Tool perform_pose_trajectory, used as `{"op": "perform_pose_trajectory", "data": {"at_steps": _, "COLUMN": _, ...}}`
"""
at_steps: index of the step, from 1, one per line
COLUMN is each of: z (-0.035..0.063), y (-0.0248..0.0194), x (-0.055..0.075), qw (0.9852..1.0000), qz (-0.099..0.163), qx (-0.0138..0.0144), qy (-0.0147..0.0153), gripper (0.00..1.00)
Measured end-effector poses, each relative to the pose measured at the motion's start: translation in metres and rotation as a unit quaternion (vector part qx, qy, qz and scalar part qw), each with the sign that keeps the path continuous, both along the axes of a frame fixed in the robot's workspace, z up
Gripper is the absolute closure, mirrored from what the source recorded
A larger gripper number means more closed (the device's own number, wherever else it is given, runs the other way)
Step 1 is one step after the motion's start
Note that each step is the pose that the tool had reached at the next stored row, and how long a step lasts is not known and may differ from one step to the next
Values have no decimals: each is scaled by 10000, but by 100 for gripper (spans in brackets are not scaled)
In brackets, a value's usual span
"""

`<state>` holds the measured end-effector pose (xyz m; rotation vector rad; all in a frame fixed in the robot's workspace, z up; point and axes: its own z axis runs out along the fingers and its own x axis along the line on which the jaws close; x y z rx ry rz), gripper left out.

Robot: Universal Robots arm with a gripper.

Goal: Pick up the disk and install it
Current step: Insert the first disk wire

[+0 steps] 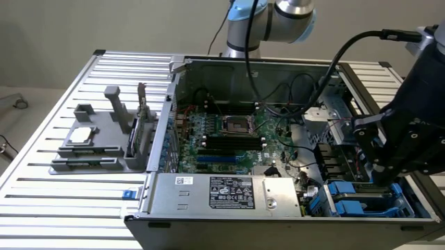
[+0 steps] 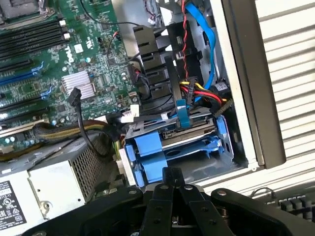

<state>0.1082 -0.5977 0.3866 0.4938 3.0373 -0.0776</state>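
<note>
Disk [image 2: 189, 130] sits in cage [image 2: 222, 133], near corner of case [image 1: 278, 229], exterior view's right. Tool [image 2: 173, 180] pinched shut, empty, just above it (seated fully? looks so). Install seems nearly finished.

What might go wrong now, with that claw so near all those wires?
The shut black claw sits close over the blue plastic drive cage; pressing down might crack it. The red, yellow and black wire bundle runs beside the silver-grey metal disk in that cage and might snag if the claw moves sideways.
</note>
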Motion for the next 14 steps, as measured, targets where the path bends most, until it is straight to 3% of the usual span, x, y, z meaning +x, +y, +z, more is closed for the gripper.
{"op": "perform_pose_trajectory", "data": {"at_steps": 4, "z": -13, "y": -1, "x": 0, "qw": 9995, "qz": -305, "qx": 24, "qy": 0, "gripper": 89}}
{"op": "perform_pose_trajectory", "data": {"at_steps": 8, "z": -29, "y": 0, "x": 0, "qw": 9983, "qz": -578, "qx": 96, "qy": 2, "gripper": 89}}
{"op": "perform_pose_trajectory", "data": {"at_steps": 11, "z": -39, "y": -1, "x": 0, "qw": 9970, "qz": -747, "qx": 196, "qy": 6, "gripper": 89}}
{"op": "perform_pose_trajectory", "data": {"at_steps": 14, "z": -49, "y": 0, "x": 1, "qw": 9954, "qz": -899, "qx": 340, "qy": 13, "gripper": 89}}
